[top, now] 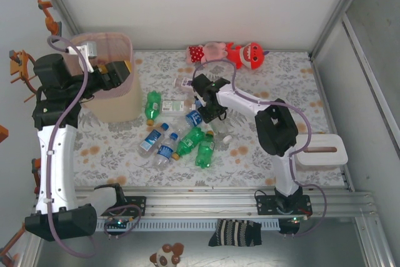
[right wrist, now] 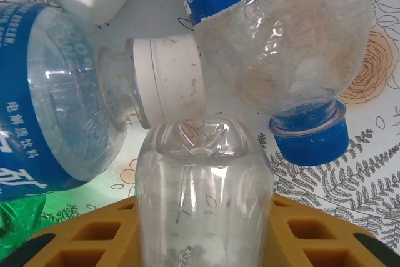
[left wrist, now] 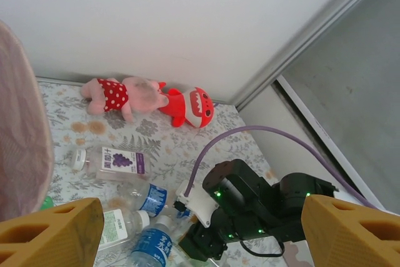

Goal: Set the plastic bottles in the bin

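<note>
Many plastic bottles litter the desk's centre; right end effector clamps a clear bottle, left end effector gapes at the bin.

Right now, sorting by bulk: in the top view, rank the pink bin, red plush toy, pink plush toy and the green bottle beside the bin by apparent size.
1. pink bin
2. red plush toy and pink plush toy, too alike to rank
3. green bottle
</note>
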### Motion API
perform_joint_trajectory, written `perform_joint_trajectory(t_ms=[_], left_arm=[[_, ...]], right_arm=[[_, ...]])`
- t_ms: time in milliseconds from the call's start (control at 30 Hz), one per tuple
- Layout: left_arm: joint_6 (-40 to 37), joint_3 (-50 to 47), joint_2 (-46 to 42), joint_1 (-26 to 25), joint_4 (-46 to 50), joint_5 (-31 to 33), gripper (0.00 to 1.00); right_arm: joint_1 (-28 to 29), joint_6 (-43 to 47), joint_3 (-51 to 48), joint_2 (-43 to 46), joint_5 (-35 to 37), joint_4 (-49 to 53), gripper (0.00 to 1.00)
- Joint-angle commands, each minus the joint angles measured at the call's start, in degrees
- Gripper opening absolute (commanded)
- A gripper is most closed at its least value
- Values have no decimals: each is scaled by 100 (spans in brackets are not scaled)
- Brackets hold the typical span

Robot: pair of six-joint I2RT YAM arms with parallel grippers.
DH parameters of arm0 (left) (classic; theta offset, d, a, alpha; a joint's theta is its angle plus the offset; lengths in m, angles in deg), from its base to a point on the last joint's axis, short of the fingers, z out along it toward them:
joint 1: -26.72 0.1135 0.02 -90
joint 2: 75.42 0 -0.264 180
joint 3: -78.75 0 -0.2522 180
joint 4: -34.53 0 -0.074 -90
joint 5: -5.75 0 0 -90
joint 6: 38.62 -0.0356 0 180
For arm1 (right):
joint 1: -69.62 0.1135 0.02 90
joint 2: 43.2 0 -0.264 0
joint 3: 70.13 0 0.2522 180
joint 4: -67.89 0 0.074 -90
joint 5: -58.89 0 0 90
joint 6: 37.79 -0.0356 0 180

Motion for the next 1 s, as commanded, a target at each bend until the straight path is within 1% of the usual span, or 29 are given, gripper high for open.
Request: perform_joint_trajectory(t_ms=[0, 200, 367, 467, 633, 733, 833, 967], left_arm=[[80, -29, -95, -135, -163, -37, 82], [279, -316, -243, -428, -634, 33, 82], [401, -630, -513, -759, -1045, 40, 82], [414, -818, -663, -1085, -1263, 201, 82], [377, -1081, -711, -1814, -1659, 629, 81], [156, -1102, -645, -2333, -1606, 1063, 80], [15, -1197, -604, -2864, -1635, 1513, 80], [-81, -1258, -390, -3587, -1795, 1924, 80]], right_arm=[[57, -99, -91, 456, 278, 135, 39], [136, -219, -511, 1390, 469, 136, 39], [222, -365, -856, 2394, 282, -42, 38], [274, -557, -1000, 3011, 159, -228, 38], [314, -937, -1217, 3957, -53, -779, 37], [314, -1228, -1391, 4440, -117, -1261, 37], [313, -1567, -1563, 4827, -137, -1747, 36], [320, -2079, -1696, 5156, -66, -2187, 34]])
